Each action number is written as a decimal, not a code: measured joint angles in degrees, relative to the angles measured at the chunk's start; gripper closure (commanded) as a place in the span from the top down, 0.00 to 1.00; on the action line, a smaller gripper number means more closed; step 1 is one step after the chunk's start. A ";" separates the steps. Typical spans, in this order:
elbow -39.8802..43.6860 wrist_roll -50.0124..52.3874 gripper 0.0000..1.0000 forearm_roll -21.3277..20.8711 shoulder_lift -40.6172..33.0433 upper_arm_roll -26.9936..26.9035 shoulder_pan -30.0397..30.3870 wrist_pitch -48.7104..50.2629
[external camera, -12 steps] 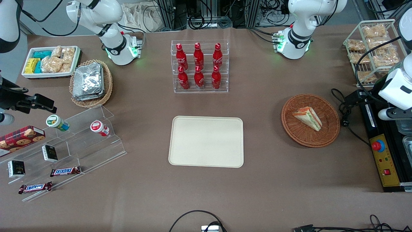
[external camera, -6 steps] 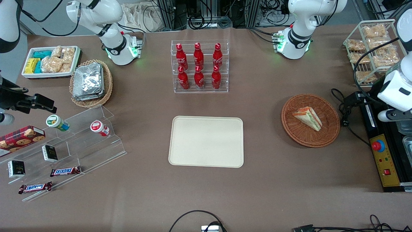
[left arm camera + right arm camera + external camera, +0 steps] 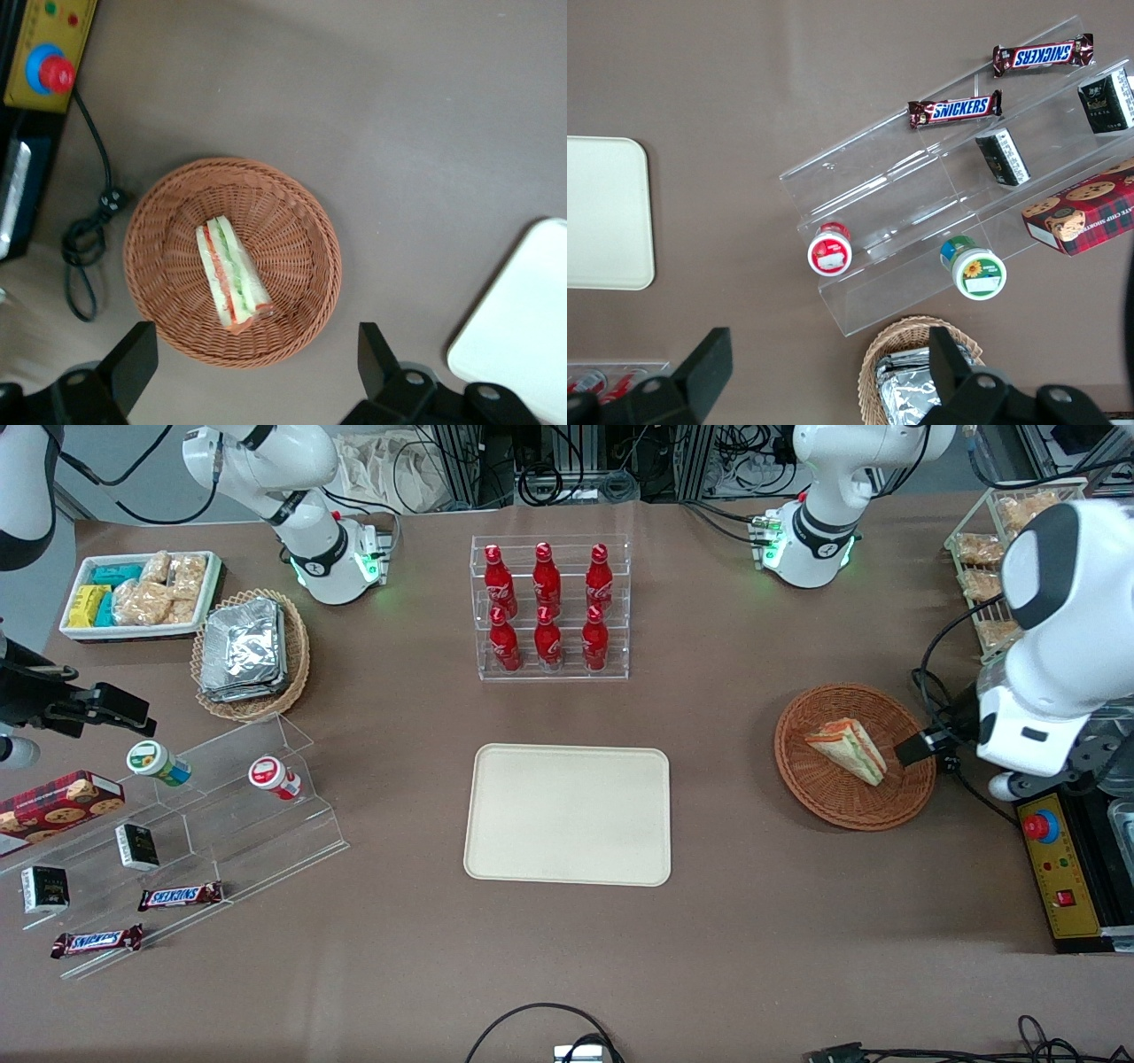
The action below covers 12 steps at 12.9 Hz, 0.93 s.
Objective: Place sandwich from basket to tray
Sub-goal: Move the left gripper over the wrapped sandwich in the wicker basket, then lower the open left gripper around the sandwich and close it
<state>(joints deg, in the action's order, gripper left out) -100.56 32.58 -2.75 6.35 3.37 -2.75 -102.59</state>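
front view overhead; left wrist looks down, sharing basket [image 3: 855,755] and tray [image 3: 568,814].

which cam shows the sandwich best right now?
Left wrist view: the sandwich lies large and unobstructed in the basket, between the open gripper fingers. The front view shows it smaller, beside the gripper. The right wrist view misses it.

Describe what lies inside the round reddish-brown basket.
One sandwich lies in the basket, a wedge showing orange-red and green filling. The weave directly beneath it is hidden. The pincer hangs open above the basket's edge, holding nothing.
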 measured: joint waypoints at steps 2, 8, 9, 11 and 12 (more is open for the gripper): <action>-5.28 5.77 1.00 -0.94 -0.63 0.54 0.00 -4.55; -18.71 19.08 1.00 -2.41 -2.57 1.76 0.02 -15.11; -20.42 19.57 1.00 -2.42 -2.90 1.74 0.06 -16.60; -23.78 20.43 1.00 -2.42 -3.66 1.61 0.16 -19.57; -24.93 20.79 1.00 -2.42 -3.93 1.51 0.19 -20.25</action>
<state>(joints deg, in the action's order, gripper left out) -125.50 53.37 -5.17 2.42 4.88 -2.56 -122.84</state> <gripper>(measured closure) 0.000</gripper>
